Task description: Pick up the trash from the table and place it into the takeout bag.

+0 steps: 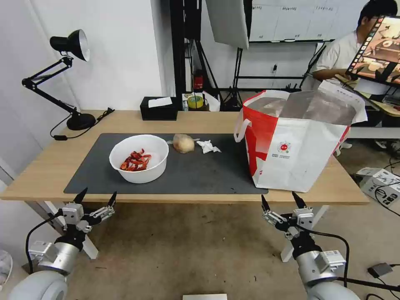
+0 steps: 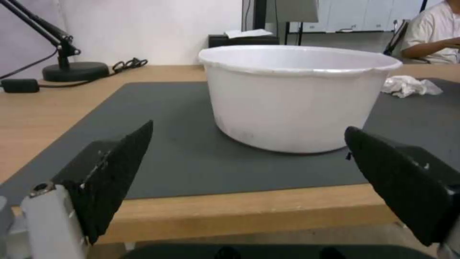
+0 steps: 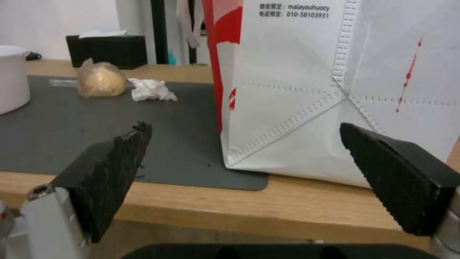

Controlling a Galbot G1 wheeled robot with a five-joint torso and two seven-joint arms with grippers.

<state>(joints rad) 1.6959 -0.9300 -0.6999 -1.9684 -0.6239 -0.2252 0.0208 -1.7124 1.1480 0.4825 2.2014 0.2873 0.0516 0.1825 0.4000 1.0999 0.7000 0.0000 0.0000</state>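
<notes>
Below table edge, left gripper (image 1: 98, 196), right gripper (image 1: 279, 198), both spread

table (image 1: 208, 121): light wood | mat (image 1: 196, 171): matt grey | bowl (image 2: 292, 97): smooth white plastic

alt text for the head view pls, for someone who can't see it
Both hands, left hand and right hand, hang open before a table holding a white bowl of crayfish shells, a small bag, a tissue and a takeout bag.

Head camera looks down across the long light-wood table (image 1: 187, 121). Both wrist cameras sit low at its near edge, sharing the dark grey mat (image 2: 192, 158).
</notes>
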